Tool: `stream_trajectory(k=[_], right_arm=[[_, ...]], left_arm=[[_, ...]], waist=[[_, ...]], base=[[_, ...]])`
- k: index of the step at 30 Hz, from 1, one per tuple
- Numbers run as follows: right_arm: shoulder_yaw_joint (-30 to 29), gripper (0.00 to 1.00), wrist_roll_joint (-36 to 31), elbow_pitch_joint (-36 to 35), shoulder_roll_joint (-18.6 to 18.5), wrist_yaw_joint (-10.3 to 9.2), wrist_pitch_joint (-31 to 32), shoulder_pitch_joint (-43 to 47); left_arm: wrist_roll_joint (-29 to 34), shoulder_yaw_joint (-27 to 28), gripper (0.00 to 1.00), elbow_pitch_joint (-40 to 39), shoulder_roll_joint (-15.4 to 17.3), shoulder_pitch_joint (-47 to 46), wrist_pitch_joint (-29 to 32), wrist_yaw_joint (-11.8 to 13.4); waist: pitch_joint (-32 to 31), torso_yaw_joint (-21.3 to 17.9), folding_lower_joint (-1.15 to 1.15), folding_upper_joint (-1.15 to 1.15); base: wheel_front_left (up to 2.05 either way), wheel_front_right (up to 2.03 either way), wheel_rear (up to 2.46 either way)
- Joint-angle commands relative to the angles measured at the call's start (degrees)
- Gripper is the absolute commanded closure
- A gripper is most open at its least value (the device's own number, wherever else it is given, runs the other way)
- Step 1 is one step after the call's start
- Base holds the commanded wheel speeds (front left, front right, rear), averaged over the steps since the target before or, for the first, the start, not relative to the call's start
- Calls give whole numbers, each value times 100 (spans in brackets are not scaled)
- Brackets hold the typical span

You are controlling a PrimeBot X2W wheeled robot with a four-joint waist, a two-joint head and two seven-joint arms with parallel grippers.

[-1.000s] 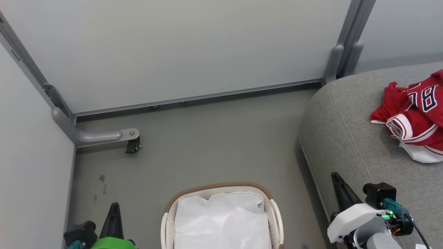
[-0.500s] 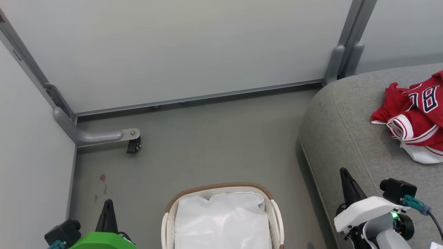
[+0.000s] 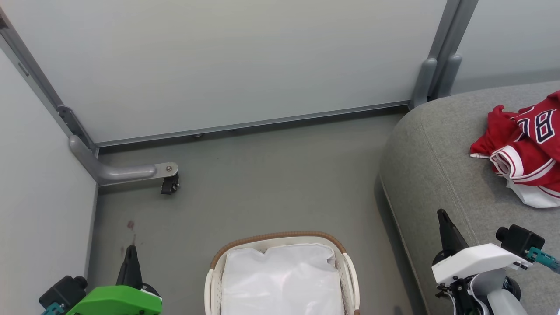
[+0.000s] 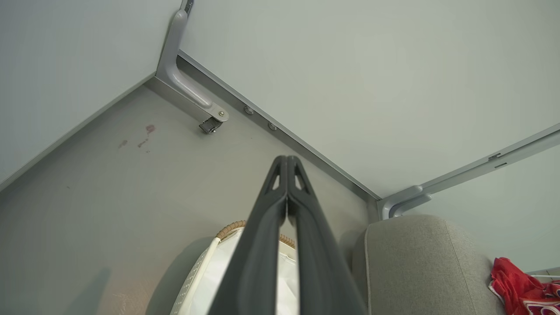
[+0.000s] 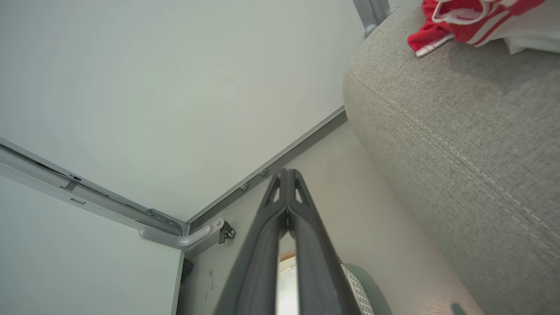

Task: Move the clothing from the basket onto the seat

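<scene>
Red jerseys with white-and-black trim lie bunched on the grey seat at the right; they also show as the clothing in the left wrist view and the clothing in the right wrist view. The white basket with a brown rim stands on the floor at bottom centre, holding just its white liner. My left gripper is shut and empty, left of the basket. My right gripper is shut and empty, above the seat's front edge.
Grey partition walls close off the far side and the left. A metal foot with a caster juts onto the grey floor at the left. A grey post stands at the seat's far corner. Bare floor lies between basket and walls.
Both arms have spread outward: the left gripper has shifted left, the right gripper right and up the picture. The jerseys, basket and seat stay put.
</scene>
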Motion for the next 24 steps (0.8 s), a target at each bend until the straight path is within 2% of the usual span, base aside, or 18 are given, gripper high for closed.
stream_trajectory(k=[1,24], right_arm=[[-37,100,215,-113,-33,-2,47,-11],[-218,100,1860,-349,-44,-4,459,38]], left_arm=[[-177,33,100,-100,23,-177,40,-26],[-1697,198,100,-323,31,-295,458,-77]], waist=[[-1,2,0,0],[-17,31,0,0]], base=[[0,0,0],[0,0,0]])
